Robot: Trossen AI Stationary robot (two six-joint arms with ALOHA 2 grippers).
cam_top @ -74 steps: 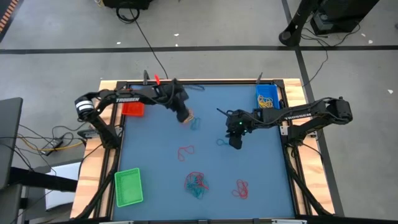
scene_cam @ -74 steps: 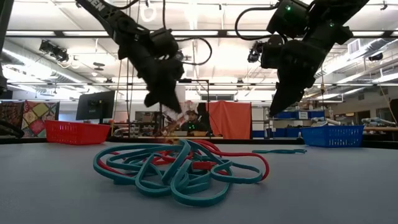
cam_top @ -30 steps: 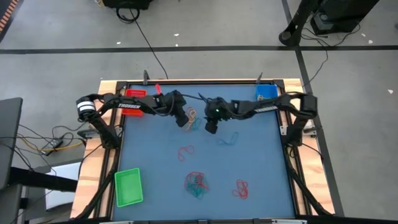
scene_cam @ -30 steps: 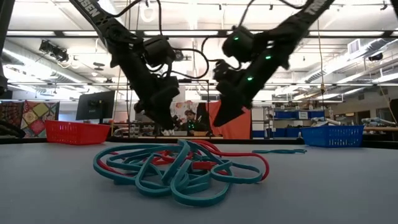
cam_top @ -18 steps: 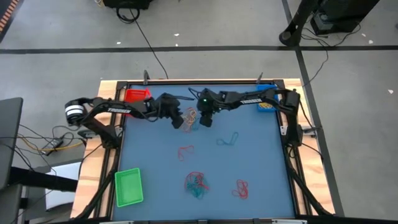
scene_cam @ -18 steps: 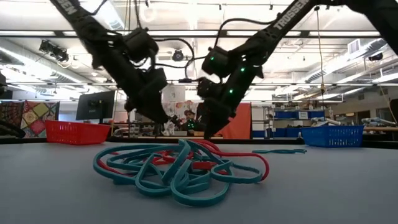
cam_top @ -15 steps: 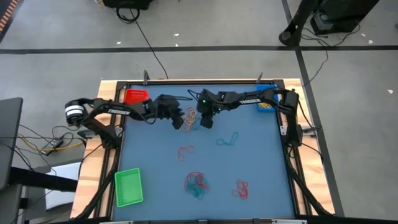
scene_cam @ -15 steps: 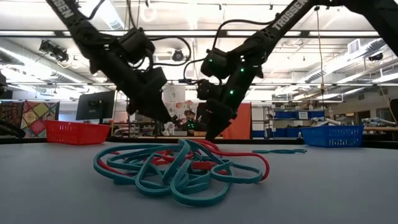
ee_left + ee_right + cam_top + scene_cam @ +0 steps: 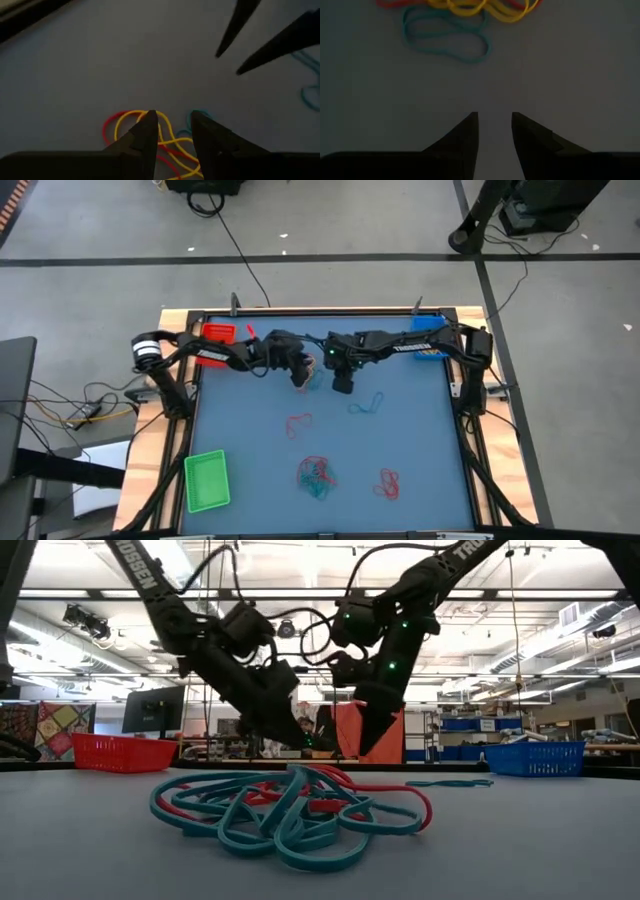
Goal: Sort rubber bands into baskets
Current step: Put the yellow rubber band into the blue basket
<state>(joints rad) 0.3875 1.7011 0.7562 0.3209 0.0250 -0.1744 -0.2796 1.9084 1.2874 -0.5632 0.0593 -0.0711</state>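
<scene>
A small tangle of yellow, red and teal rubber bands [image 9: 311, 368] lies on the blue table top, toward its far side. My left gripper [image 9: 301, 372] hangs open right at this tangle, its fingertips [image 9: 150, 122] over the yellow and red loops [image 9: 125, 127]; I cannot tell whether they touch. My right gripper [image 9: 343, 386] stands open just right of the tangle, pointing steeply down, with bare table between its fingers [image 9: 495, 116] and the teal loop [image 9: 445, 40] ahead of it. The red basket [image 9: 217, 332] and blue basket [image 9: 428, 327] stand at the far corners, the green basket [image 9: 206, 480] at the near left.
More rubber bands lie loose: a red one [image 9: 298, 423], a teal one [image 9: 370, 402], a red-and-teal heap [image 9: 315, 475] near the front and a red bunch [image 9: 387, 483]. The two grippers stand close together [image 9: 335, 740]. A wooden rim [image 9: 150, 440] frames the table.
My right gripper moved toward the table's far left, and came beside the tangle. My right gripper has tipped to point more steeply down. My left gripper has sunk nearer the bands. The bands lie as before.
</scene>
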